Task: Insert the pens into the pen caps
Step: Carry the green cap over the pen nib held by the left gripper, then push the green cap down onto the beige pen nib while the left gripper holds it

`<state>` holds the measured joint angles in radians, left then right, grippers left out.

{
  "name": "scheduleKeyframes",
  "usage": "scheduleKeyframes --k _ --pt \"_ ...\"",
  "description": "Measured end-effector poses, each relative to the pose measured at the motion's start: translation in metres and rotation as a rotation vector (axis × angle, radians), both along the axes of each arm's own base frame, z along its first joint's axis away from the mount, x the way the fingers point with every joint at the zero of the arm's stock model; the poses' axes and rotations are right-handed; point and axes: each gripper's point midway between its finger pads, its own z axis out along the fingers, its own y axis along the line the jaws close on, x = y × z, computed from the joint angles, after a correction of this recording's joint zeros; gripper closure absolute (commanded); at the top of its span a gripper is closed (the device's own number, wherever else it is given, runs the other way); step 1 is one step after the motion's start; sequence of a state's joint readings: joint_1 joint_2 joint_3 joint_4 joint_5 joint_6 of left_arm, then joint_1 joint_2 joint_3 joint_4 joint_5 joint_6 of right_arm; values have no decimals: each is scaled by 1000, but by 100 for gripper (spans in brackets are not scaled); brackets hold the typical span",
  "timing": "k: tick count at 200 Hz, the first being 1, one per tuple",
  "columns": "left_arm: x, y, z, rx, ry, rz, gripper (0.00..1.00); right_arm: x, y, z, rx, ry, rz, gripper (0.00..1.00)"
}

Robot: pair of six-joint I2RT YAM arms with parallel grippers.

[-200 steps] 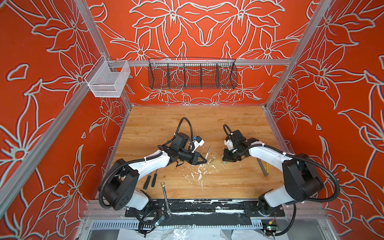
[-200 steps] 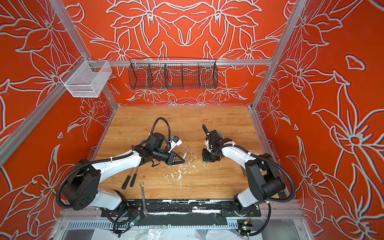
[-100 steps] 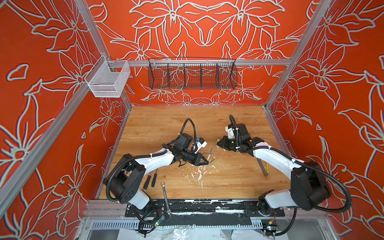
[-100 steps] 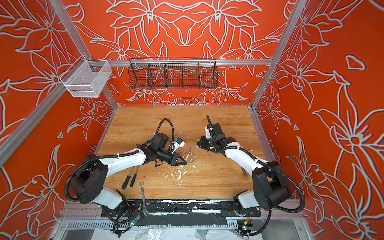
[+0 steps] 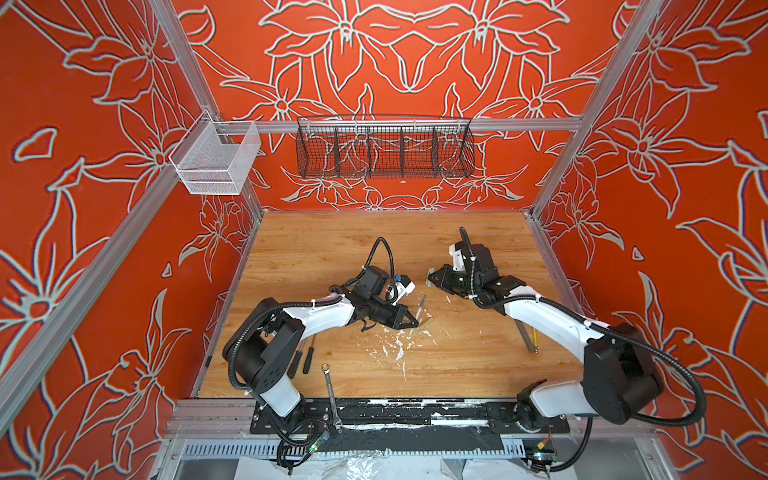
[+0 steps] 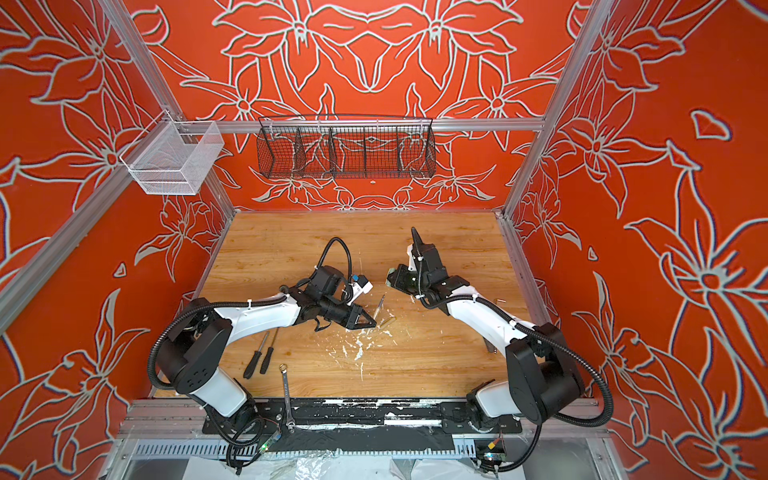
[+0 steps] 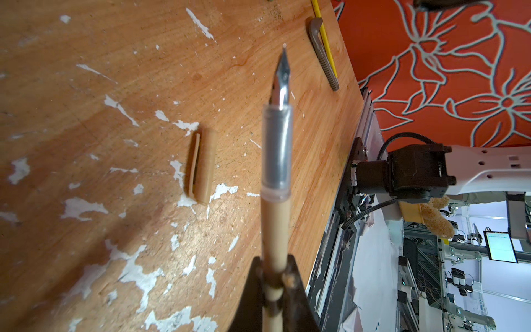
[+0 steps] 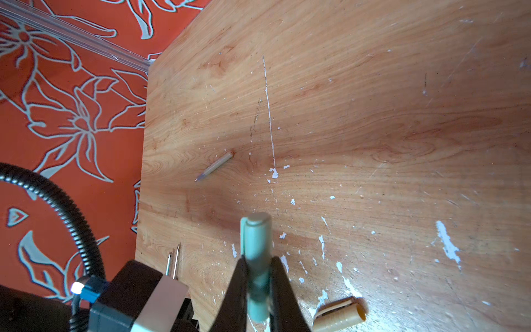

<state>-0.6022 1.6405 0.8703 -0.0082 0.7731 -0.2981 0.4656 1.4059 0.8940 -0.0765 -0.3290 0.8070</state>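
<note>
The left gripper (image 7: 274,277) is clamped on the barrel of a beige pen (image 7: 276,224) — the grey grip section and metal nib stick out past its tips, pointing away from the gripper. A beige cap (image 7: 202,166) lies flat on the counter (image 7: 86,72) among white paint flecks (image 7: 83,208), its clip showing along one side. The held pen passes just beside this beige cap, roughly parallel to it and not touching. In both top views the left gripper (image 5: 411,324) (image 6: 371,325) sits just beside the beige cap (image 5: 427,321) (image 6: 389,321), on the side of its own arm. The right gripper (image 8: 258,271) is closed on a sage green cap (image 8: 256,241), whose rounded closed end points away from the gripper; its other end is hidden between the fingers (image 8: 238,290). In a top view the right gripper (image 5: 432,277) hangs beyond the beige cap toward the back wall (image 5: 395,62), near but apart from it. A second pen (image 8: 215,167) lies flat on the counter, well apart from the beige cap. Two screwdrivers (image 5: 308,360) and a wrench (image 5: 331,395) also lie well apart from the beige cap — toward the front edge, on the left arm's side.
</note>
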Motion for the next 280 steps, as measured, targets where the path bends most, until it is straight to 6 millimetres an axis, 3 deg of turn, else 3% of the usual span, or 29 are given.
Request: scheduleKeyframes --k 280 --pt "27 8 5 -17 -36 93 100 -9 29 -1 -23 -41 65 93"
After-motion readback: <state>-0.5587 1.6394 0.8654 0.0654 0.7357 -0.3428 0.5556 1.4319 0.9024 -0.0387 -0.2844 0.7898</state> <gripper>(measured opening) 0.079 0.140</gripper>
